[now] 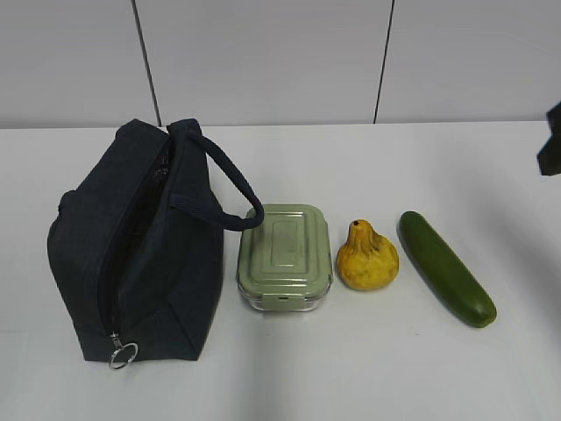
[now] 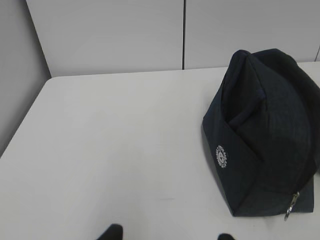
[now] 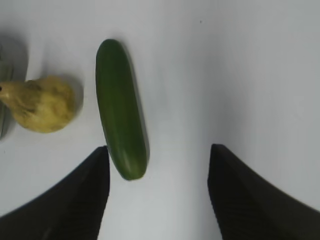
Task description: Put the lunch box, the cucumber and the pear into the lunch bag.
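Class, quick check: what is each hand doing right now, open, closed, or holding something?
Left hand: only two dark fingertips show at the frame's bottom edge, spread apart, holding nothing; open.
Right hand: open, empty, above the table beside the cucumber.

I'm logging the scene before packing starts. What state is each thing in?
lunch bag: upright on the table, zipper open, pull ring at the near end.
lunch box: lid on, flat, beside the bag.
pear: loose on the table, neck pointing away.
cucumber: lying flat, untouched.
left gripper: open, empty, above bare table.
right gripper: open, empty, near the cucumber's end.
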{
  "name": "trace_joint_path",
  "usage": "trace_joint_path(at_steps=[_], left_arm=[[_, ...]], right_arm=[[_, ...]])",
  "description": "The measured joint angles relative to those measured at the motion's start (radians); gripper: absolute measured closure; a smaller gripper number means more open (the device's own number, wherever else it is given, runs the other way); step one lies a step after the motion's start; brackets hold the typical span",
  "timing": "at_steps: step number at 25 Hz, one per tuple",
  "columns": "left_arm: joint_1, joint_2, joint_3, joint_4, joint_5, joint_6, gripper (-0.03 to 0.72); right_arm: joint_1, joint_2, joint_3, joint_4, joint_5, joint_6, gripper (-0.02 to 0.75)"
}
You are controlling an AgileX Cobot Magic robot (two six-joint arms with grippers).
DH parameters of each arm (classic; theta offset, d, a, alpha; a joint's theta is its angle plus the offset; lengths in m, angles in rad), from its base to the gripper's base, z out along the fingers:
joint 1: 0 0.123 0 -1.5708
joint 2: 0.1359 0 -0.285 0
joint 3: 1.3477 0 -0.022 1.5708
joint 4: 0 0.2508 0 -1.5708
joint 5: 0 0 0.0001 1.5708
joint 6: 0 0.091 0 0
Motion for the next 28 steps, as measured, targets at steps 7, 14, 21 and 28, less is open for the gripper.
trace_joint_path(at_steps=[7, 14, 21, 28], left_arm=[[0.0, 0.286, -0.058, -0.259, -0.044, 0.067, 0.346], [0.0, 0.711, -0.143, -0.496, -0.255, 0.294, 0.346], [0.0, 1.046, -0.255, -0.639, -0.287, 0.495, 0.341], [0.0, 1.184, -0.287, -0.667, -0.257, 0.56, 0.34]], right_arm=[[0.0, 0.332, -0.15, 0.112, -0.051, -0.083, 0.261], [0.0, 0.384, -0.16, 0.209, -0.123, -0.157, 0.262], [0.0, 0.413, -0.192, 0.28, -0.124, -0.217, 0.261], [0.0, 0.417, -0.239, 0.284, -0.12, -0.225, 0.262]])
